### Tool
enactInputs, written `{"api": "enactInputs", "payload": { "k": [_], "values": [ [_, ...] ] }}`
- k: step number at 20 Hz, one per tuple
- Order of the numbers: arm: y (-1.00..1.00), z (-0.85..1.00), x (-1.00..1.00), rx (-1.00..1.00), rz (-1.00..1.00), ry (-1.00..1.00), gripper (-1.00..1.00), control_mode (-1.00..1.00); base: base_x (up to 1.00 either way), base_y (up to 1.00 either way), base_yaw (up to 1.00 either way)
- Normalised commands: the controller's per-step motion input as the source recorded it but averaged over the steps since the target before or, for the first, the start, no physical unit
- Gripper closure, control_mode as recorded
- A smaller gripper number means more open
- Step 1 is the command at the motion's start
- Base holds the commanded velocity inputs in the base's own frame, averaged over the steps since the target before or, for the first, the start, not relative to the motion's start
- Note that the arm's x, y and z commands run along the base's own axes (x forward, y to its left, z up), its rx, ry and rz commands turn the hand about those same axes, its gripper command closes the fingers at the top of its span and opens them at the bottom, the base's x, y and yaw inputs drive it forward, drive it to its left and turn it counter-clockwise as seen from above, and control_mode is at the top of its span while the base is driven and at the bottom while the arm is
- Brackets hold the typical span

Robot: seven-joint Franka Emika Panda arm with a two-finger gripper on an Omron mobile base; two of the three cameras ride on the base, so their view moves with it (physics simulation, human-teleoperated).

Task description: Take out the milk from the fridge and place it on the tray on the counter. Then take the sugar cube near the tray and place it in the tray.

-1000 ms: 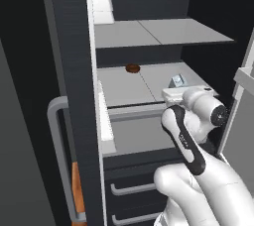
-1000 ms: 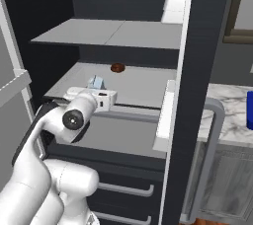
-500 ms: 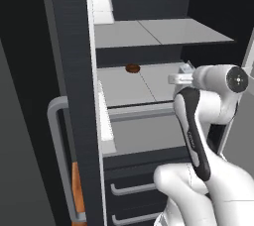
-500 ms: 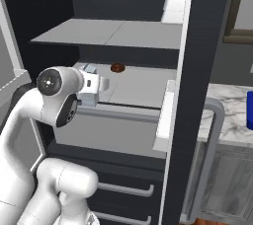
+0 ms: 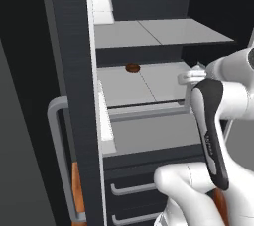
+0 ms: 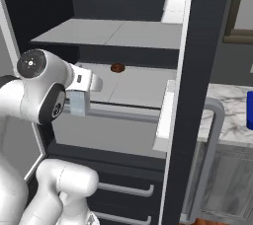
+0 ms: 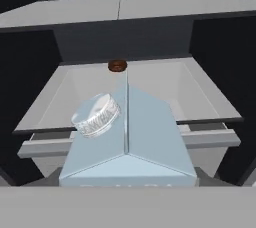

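So the hand (image 6: 79, 104) is pinching the milk (image 7: 127, 137), carton right between the fingers with its gabled top and cap showing just ahead of the hand camera. It's up off the shelf, at the front of the open fridge (image 6: 207, 71). A small brown disc (image 7: 117, 65) sits on the shelf further in, beyond the hand. The blue tray (image 6: 249, 110) is way off to the hand's side on the bench (image 6: 225, 108). Looks like the grab is done; carrying it over, setting it down and the whole sugar cube part are left.
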Motion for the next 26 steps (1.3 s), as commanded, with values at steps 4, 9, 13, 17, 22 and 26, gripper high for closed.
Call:
{"api": "enactInputs", "payload": {
  "k": [4, 9, 13, 17, 22, 26],
  "values": [
    [0.13, 0.0, -0.53, 0.0, 0.0, 0.0, 1.0, -1.0, 0.0, 0.0, 0.0],
    [0.18, 0.0, -0.37, 0.0, 0.0, -0.03, 1.0, -1.0, 0.0, 0.0, 0.0],
    [0.07, 0.1, -0.39, 0.0, 0.0, -0.11, 1.0, -1.0, 0.0, 0.0, 0.0],
    [0.09, 0.02, -0.74, 0.0, 0.0, -0.09, 1.0, -1.0, 0.0, 0.0, 0.0],
    [0.0, 0.0, 0.0, 0.0, 0.0, 0.0, 1.0, 1.0, -1.0, 0.0, 0.0],
    [0.0, 0.0, 0.0, 0.0, 0.0, 0.0, 1.0, 1.0, -1.0, 0.0, 0.0]
  ]
}}
